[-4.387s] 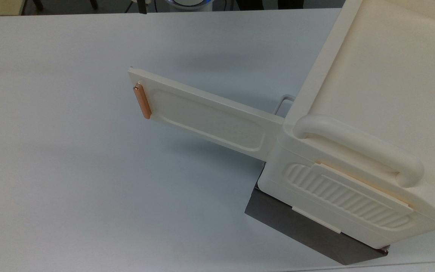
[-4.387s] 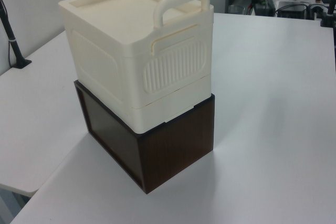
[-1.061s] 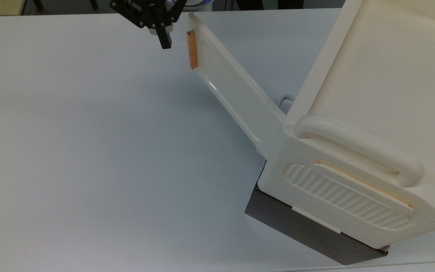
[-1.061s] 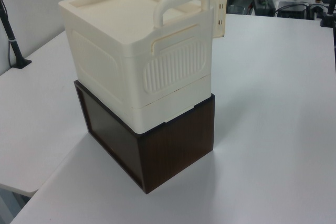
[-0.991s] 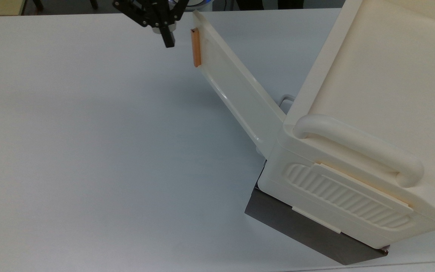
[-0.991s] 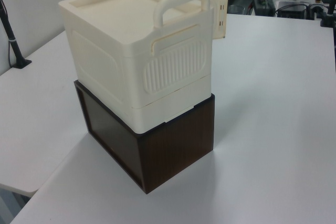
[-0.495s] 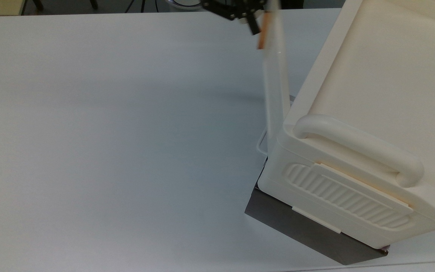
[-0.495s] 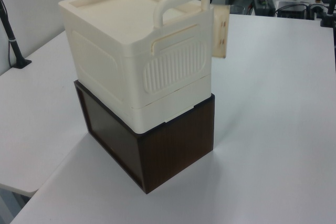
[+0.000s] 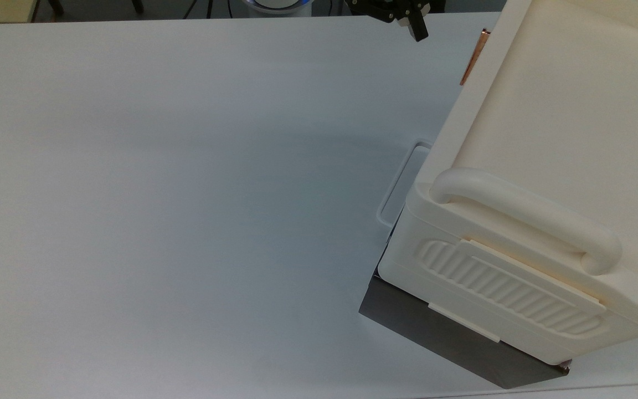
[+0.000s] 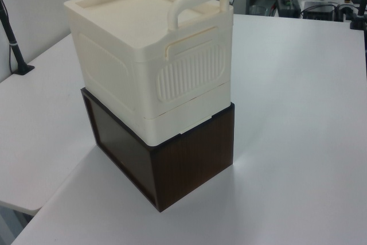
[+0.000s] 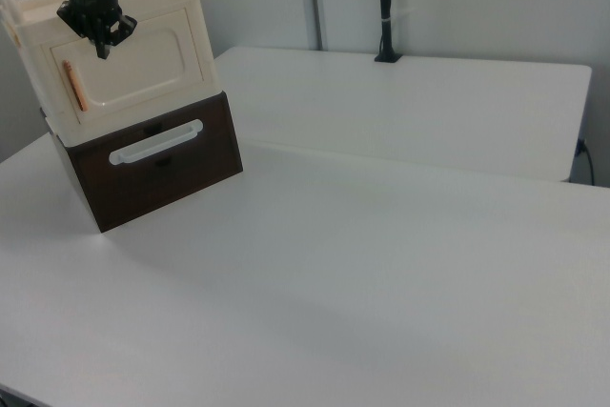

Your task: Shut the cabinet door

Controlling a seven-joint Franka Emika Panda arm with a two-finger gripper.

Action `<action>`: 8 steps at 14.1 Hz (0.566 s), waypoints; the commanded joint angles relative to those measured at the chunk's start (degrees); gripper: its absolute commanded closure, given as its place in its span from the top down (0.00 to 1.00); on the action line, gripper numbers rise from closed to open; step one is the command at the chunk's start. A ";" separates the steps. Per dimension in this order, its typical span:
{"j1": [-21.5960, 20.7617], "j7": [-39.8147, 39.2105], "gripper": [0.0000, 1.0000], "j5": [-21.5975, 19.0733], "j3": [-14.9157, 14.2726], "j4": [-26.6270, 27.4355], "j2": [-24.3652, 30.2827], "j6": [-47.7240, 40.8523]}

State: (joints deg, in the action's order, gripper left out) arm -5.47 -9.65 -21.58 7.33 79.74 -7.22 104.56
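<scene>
Cabinet door shut, job looks done.

Cabinet door (image 11: 133, 69) flush against the cream cabinet (image 10: 149, 55) front in the right view, copper-orange handle (image 11: 69, 85) at its 9 o'clock end, no gap seen. Claw (image 11: 98, 37) just off the panel's 11 o'clock corner, apparently apart from it, holding nothing; fully shut. Below, dark drawer unit (image 11: 162, 164) on the white counter (image 11: 400, 235). Probably nothing left but backing away.

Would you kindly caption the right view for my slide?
Cabinet door shut flush on the cream cabinet; gripper poised just before it.
</scene>
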 commanded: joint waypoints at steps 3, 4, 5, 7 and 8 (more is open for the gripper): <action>2.20 4.79 0.00 14.69 -1.96 4.01 0.28 -5.05; 3.26 5.51 0.00 16.29 -2.31 4.54 0.28 -6.55; 4.40 6.12 0.00 18.04 -3.71 4.72 0.45 -9.17; 4.41 7.62 0.00 22.78 -6.88 5.51 1.06 -11.74; 4.32 8.23 0.00 24.63 -7.67 5.77 1.33 -12.79</action>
State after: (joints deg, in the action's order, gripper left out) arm -0.77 -4.47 -1.83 2.53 83.44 -7.90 95.02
